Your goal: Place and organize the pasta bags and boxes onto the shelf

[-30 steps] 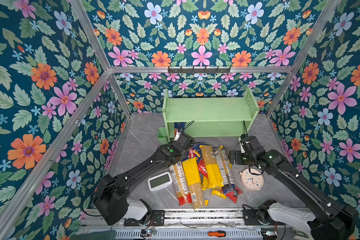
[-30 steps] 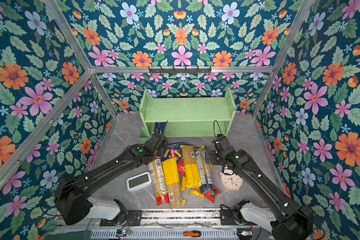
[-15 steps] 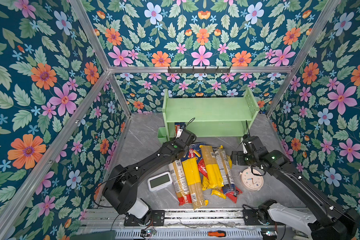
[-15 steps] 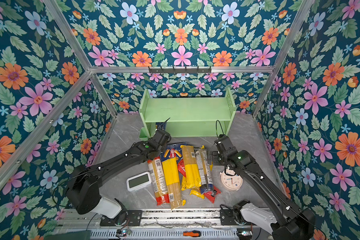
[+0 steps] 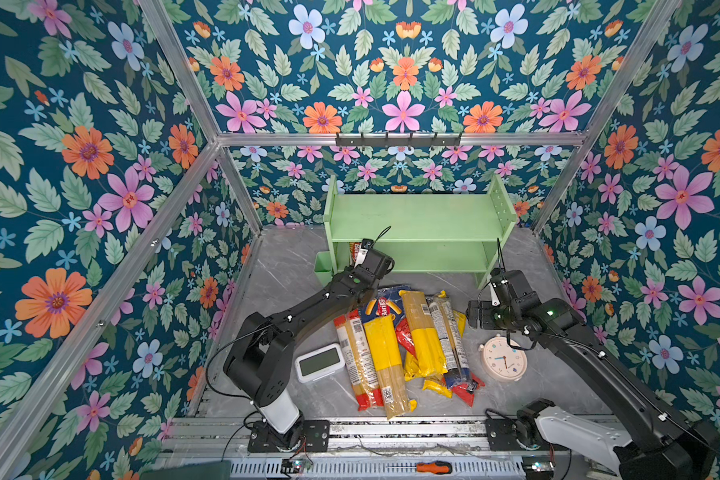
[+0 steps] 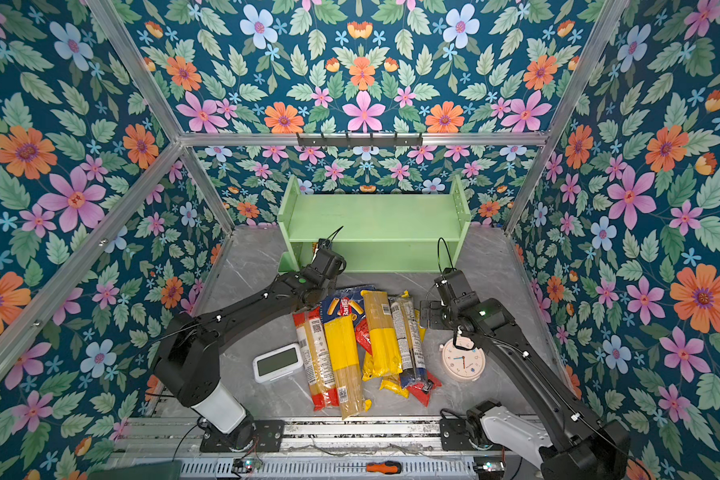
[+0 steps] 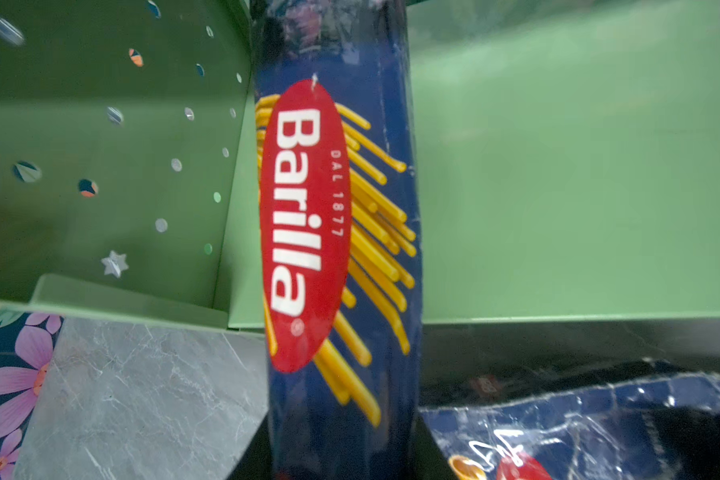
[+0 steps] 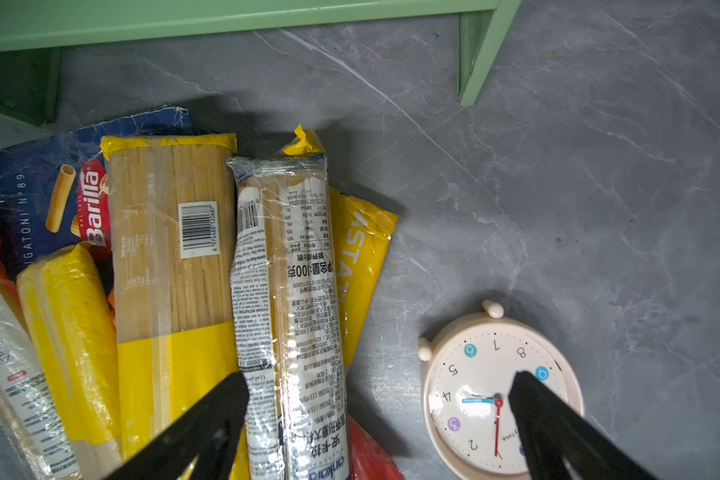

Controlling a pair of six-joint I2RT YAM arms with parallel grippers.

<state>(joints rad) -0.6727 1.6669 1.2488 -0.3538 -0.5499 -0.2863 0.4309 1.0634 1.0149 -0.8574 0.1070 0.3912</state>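
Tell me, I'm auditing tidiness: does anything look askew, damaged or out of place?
Yes. The spaghetti bags lie heaped crookedly over the wide Barilla box, whose edges look scuffed. An alarm clock and digital clock sit beside them.

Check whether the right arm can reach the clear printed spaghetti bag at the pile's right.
Probably yes: the right gripper hangs open near the spaghetti bag, which lies on top, uncovered; the clock sits clear to one side.
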